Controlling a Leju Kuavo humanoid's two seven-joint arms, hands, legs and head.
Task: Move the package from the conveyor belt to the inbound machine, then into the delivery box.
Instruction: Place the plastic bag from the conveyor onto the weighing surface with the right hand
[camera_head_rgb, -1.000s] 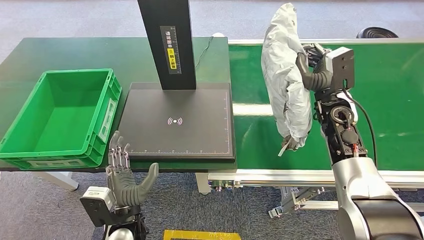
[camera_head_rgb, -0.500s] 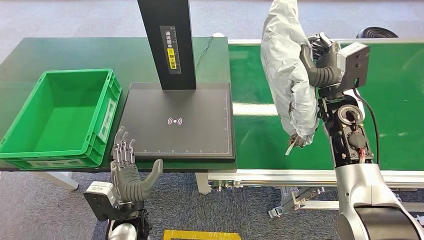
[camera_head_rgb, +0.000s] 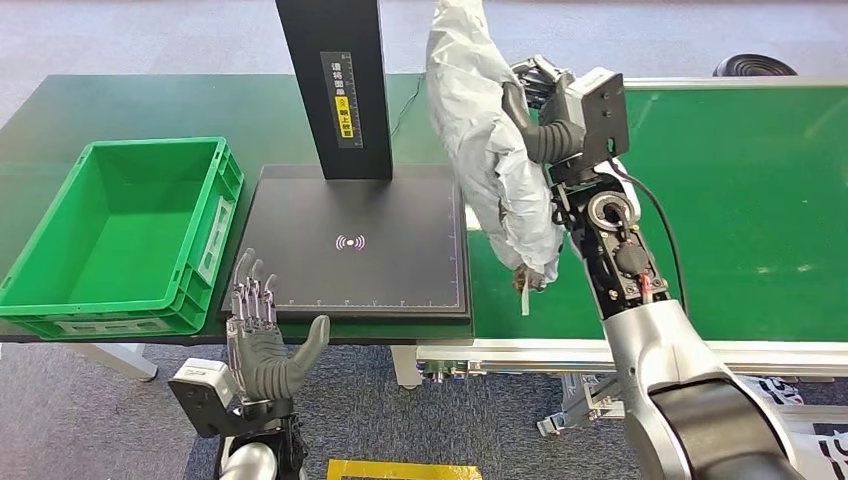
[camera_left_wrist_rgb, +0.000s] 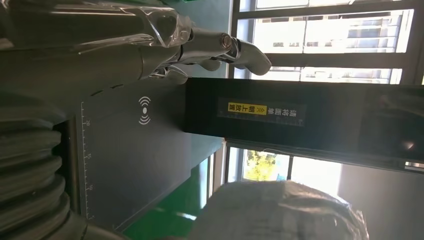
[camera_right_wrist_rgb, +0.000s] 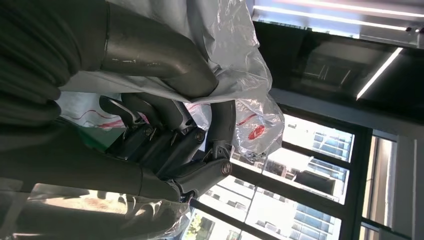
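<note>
Right hand (camera_head_rgb: 535, 120) grips grey package (camera_head_rgb: 485, 140), held up in air, long side up-down, over right edge of black scanner pad (camera_head_rgb: 350, 245). Pad lies left of package. Left hand (camera_head_rgb: 262, 345) empty, fingers spread, near pad's near edge. Green box (camera_head_rgb: 45, 260) far left.

The tall black post (camera_head_rgb: 338, 85) has a strip of white signs running down it; they are too small to read. Under them sits a yellow tag (camera_head_rgb: 344, 117) with a little warning triangle and dark signs, also too small to read. The flat black pad (camera_head_rgb: 350, 243) has a white wave sign (camera_head_rgb: 350, 242) in its middle. Small ruler marks run along its edges, with tiny numbers too small to make out.
</note>
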